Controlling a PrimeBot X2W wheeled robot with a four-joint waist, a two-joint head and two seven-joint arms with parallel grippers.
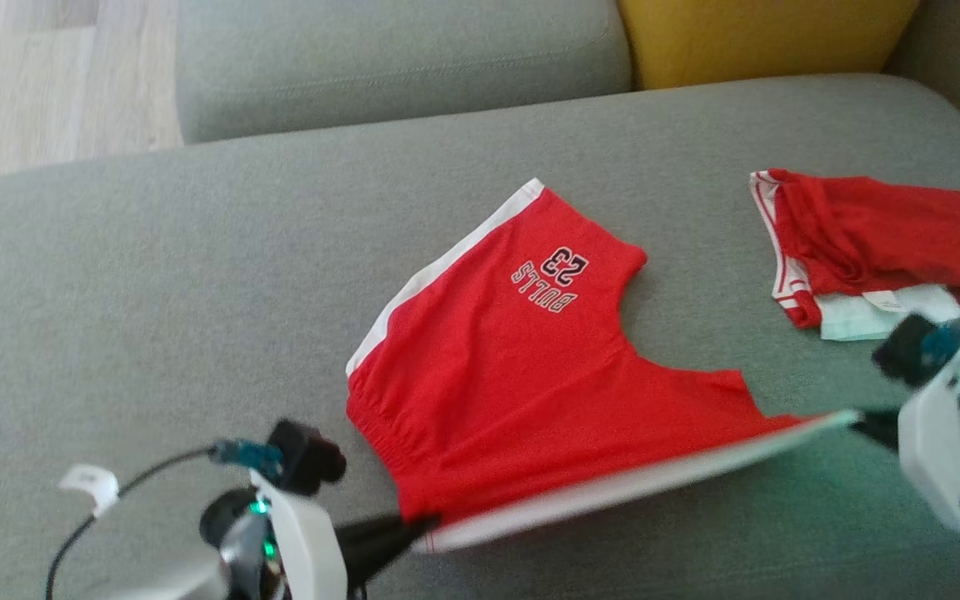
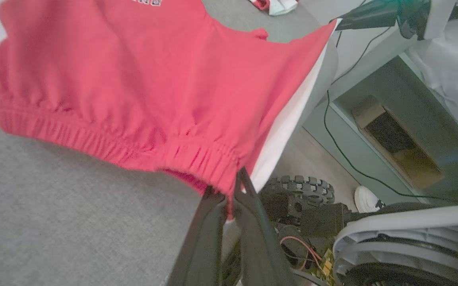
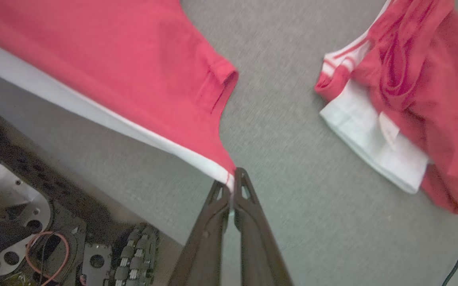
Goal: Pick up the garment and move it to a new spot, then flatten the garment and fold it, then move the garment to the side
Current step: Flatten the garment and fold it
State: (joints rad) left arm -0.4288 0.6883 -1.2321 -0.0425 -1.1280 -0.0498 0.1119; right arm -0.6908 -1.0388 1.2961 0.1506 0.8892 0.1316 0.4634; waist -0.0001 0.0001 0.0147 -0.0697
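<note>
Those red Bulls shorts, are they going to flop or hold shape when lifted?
Probably floppy: the red shorts sag and wrinkle between the left end effector and right end effector. Likely light, since two corner pinches hold the edge taut.

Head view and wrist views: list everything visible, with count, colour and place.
shorts: 1, red with white side stripes, mid-sofa, near edge held up by both grippers
second garment: 1, red and white, right side of sofa
sofa: 1, grey, beneath both garments
cushion: 1, yellow, top right
floor: pale wood, top left
left gripper: 1, dark fingers, shut on shorts' waistband corner
right gripper: 1, dark fingers, shut on shorts' hem corner
</note>
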